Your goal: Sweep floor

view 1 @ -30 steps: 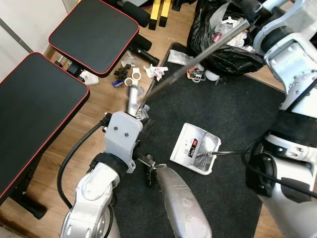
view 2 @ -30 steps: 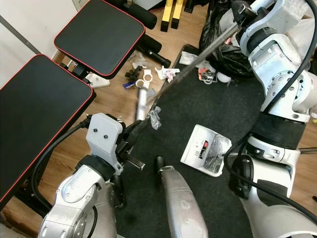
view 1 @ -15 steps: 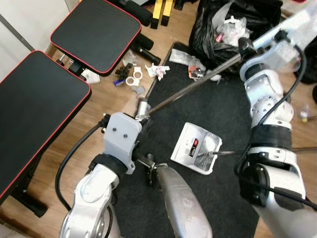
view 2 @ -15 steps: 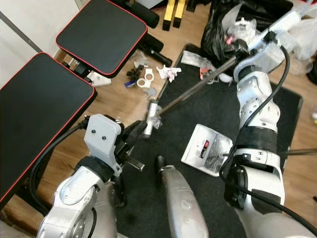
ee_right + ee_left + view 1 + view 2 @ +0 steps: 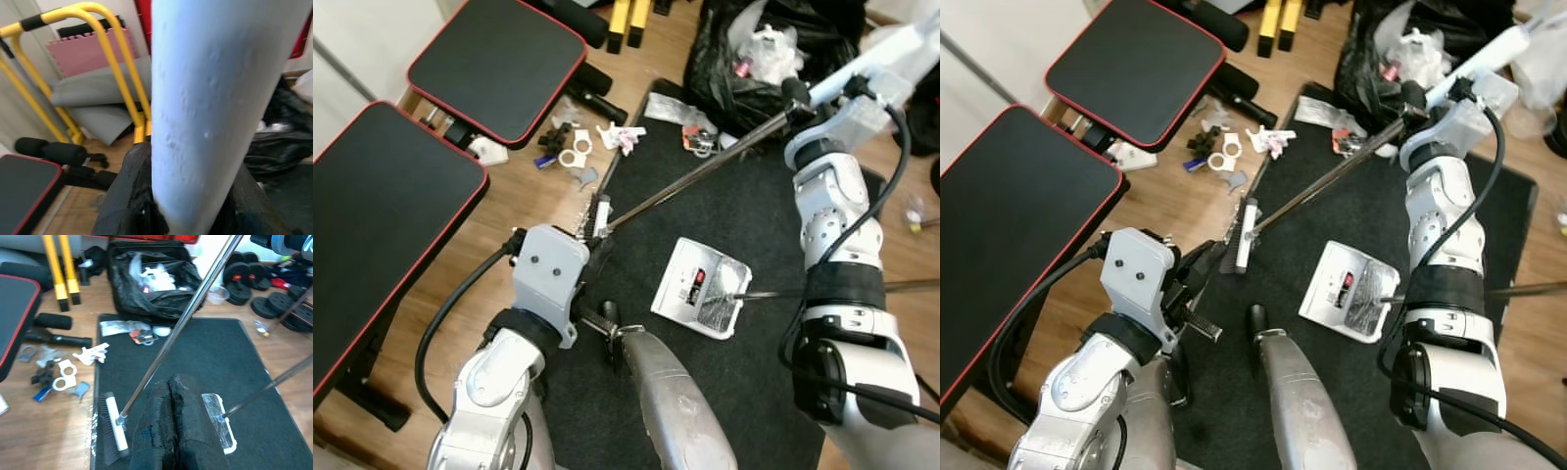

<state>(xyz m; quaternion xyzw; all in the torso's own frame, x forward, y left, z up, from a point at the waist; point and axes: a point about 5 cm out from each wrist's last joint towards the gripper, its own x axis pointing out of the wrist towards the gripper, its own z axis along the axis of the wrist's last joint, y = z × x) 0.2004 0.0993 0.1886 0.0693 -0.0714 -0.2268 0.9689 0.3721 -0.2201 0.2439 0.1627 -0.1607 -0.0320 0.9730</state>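
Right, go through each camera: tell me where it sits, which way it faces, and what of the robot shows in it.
Left eye view: on the head, looking down at the black mat, broom and dustpan; both silver arms show.
Right eye view: the other head eye, same scene, same arms.
Left wrist view: on the left wrist, looking along the shut left gripper at the broom head and dustpan.
Right wrist view: on the right wrist, right gripper closed on the pale broom handle, yellow frame behind.
The eye views and the left wrist view share the broom.

Wood floor point(image 5: 499, 201), black mat point(image 5: 764, 235), red-edged benches point(image 5: 382, 211).
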